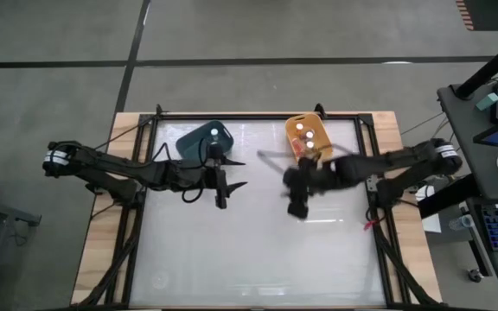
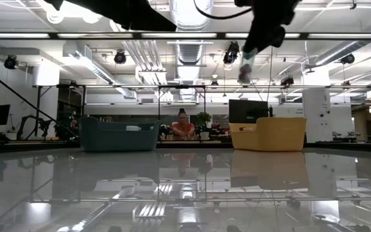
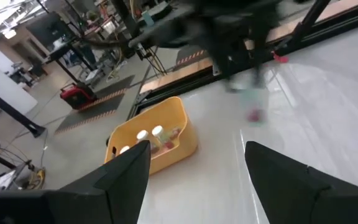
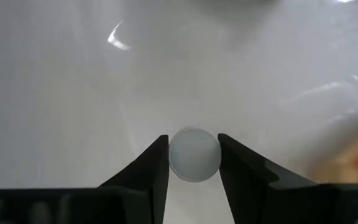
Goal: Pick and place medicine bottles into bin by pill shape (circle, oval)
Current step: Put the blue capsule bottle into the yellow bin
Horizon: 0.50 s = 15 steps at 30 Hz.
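Note:
My right gripper (image 1: pixel 297 206) is shut on a medicine bottle whose white round top (image 4: pixel 194 154) shows between its fingers; in the low view the bottle (image 2: pixel 245 71) hangs high above the table. My left gripper (image 1: pixel 230 175) is open and empty, near the teal tub (image 1: pixel 204 138), which holds one white-topped bottle. The yellow tub (image 1: pixel 308 136) holds several bottles; it also shows in the left wrist view (image 3: pixel 154 140). My right gripper pinches the bottle between its two fingers (image 4: pixel 151 167), one on each side just below the white top (image 4: pixel 194 154). The fingers point down from above. The bottle hangs below the gripper (image 2: pixel 256 48), lifted well clear of the table.
Both tubs stand side by side at the table's far edge, teal (image 2: pixel 120 135) left of yellow (image 2: pixel 269 134). A small red scrap (image 1: pixel 371 225) lies by the right frame rail. A person sits in the room behind the table (image 2: pixel 183 126). The white tabletop (image 1: pixel 249 259) stretches toward the near edge.

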Tool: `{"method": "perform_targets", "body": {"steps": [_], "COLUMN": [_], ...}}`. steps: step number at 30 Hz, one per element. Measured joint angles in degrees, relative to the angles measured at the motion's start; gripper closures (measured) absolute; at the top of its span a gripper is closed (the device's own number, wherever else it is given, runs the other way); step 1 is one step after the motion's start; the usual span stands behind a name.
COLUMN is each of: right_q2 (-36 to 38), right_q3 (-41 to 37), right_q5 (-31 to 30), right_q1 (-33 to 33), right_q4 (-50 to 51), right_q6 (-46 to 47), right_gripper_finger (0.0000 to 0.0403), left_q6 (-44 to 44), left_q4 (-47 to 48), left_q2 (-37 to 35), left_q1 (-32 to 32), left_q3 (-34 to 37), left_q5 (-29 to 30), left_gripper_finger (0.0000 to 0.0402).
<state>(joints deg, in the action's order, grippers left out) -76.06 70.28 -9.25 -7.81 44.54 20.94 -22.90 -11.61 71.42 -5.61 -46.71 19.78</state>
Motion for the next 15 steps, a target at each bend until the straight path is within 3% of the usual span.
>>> {"method": "perform_targets", "body": {"steps": [15], "right_q2": [0.4], "right_q3": [3.6], "right_q5": [0.0], "right_q1": [30.5], "right_q4": [5.2], "right_q6": [-7.7], "right_gripper_finger": [0.0288], "left_q6": [-0.1], "left_q4": [0.6], "left_q2": [-0.2], "left_q1": [0.0], "left_q3": [0.4], "left_q5": [0.2], "left_gripper_finger": [0.0155]}}
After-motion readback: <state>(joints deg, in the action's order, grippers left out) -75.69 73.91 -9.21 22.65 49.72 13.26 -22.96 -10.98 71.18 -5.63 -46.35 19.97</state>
